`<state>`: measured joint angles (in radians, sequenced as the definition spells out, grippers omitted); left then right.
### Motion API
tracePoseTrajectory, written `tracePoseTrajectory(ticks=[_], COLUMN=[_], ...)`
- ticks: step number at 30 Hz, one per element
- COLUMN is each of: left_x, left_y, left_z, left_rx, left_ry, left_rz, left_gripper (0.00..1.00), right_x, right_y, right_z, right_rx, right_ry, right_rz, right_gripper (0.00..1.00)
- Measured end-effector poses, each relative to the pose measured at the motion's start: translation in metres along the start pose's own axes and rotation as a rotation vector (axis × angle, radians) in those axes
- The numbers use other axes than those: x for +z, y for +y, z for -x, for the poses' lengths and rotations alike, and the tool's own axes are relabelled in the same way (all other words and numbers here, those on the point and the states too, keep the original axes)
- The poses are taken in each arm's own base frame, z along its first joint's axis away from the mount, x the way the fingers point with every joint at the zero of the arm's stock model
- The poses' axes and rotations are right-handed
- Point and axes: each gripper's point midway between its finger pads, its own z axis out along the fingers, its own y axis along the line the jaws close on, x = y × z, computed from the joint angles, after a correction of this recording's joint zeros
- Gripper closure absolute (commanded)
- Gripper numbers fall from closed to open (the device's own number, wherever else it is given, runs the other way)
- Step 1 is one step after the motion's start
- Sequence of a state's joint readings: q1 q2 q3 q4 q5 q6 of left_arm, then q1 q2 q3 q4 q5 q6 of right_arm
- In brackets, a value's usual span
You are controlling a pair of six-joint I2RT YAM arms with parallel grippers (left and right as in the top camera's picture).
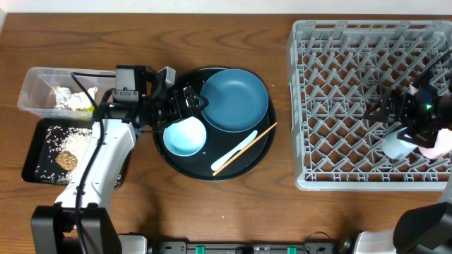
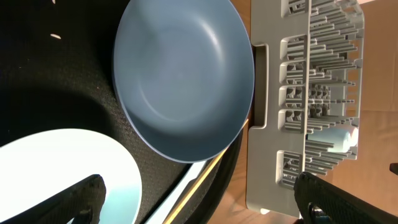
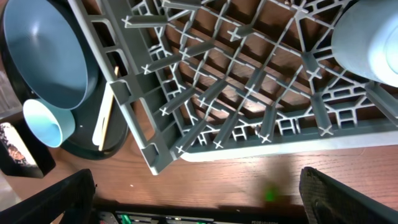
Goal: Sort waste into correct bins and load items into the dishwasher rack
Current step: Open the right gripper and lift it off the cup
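The big blue plate [image 1: 235, 99] [image 2: 183, 74], the light blue bowl [image 1: 184, 137] [image 2: 62, 171], the white knife [image 1: 233, 152] and the wooden chopstick [image 1: 256, 138] [image 2: 199, 186] lie on a round black tray [image 1: 212, 173]. My left gripper [image 1: 189, 102] [image 2: 202, 208] is open and empty, at the plate's left edge just above the bowl. The grey dishwasher rack [image 1: 339, 106] [image 3: 249, 93] holds the pale blue cup [image 1: 395, 147] [image 3: 367, 43] and the pink cup [image 1: 445, 141]. My right gripper [image 1: 397, 116] [image 3: 199, 199] is open and empty over the rack's right part.
At far left, a clear tub [image 1: 32, 88] holds the crumpled tissue and the wrapper [image 1: 70, 100]. The black rectangular tray [image 1: 32, 162] in front of it holds rice grains [image 1: 67, 134] and the brown biscuit lump [image 1: 67, 161]. Bare wood lies between the round tray and the rack.
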<state>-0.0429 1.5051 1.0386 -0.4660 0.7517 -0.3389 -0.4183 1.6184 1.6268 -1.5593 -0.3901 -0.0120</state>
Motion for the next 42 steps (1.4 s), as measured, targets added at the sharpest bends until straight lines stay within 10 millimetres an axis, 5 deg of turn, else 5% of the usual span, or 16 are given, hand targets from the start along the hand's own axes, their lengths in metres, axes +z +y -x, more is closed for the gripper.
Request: tracePoseTrajectory(ticks=[29, 40, 41, 42], left_x=[-0.001, -0.002, -0.002, -0.002], left_y=[-0.009, 0.004, 0.004, 0.005], left_z=[0.019, 0.026, 0.026, 0.026], left_rx=[0.064, 0.063, 0.063, 0.063], left_ry=[-0.071, -0.110, -0.111, -0.112], left_rz=[-0.029, 0.046, 0.048, 0.050], left_gripper=[0.02, 0.00, 0.01, 0.13], right_x=[0.000, 0.000, 0.000, 0.000], right_y=[0.000, 0.000, -0.001, -0.001], right_z=[0.000, 0.000, 0.000, 0.000], right_rx=[0.000, 0.000, 0.000, 0.000], right_ry=[0.000, 0.000, 0.000, 0.000], right_rz=[-0.003, -0.003, -0.003, -0.003], right_gripper=[0.01, 0.01, 0.01, 0.01])
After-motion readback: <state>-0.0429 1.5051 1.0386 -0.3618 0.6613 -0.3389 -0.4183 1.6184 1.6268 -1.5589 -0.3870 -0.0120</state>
